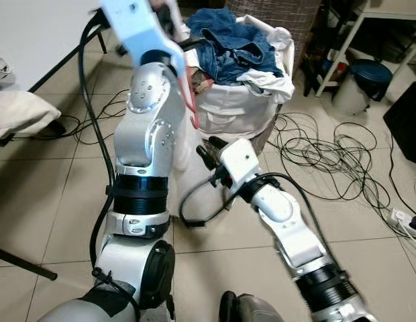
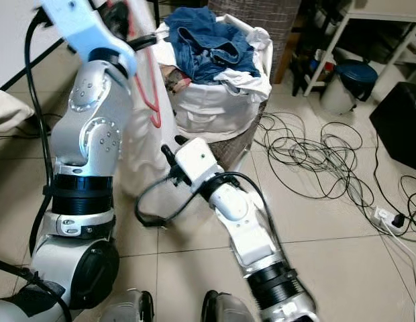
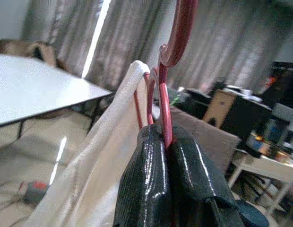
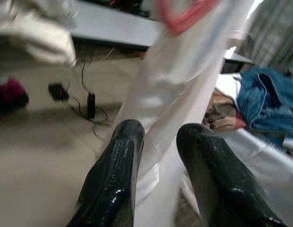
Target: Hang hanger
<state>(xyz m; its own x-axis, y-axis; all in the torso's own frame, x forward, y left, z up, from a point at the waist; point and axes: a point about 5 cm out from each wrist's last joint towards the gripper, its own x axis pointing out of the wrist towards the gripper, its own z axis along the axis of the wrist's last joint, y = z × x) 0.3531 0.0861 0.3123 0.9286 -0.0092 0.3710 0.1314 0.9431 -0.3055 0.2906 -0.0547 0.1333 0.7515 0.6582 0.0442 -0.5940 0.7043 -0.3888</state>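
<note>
Red plastic is what we see pinched between our left gripper (image 3: 165, 142) fingers (image 3: 144, 179): the jaws are clamped tight on the hanger (image 3: 172, 42) just below its hook. The hanger's long axis runs up and down, hook toward twelve o'clock in the left wrist view, with a white garment (image 3: 104, 156) draped over it and trailing downward. In the head views the left arm is raised at about eleven o'clock, the hanger (image 1: 190, 100) dangling beside it. Our right gripper (image 4: 158, 156) sits low, jaws parted a moderate way (fabric lies between them, though we cannot tell if they touch it). A laundry basket (image 1: 241, 107) heaped with blue clothes (image 1: 228, 43) stands on the tiled floor (image 1: 60, 201) at twelve o'clock, with cables (image 1: 329, 157) at two o'clock.
</note>
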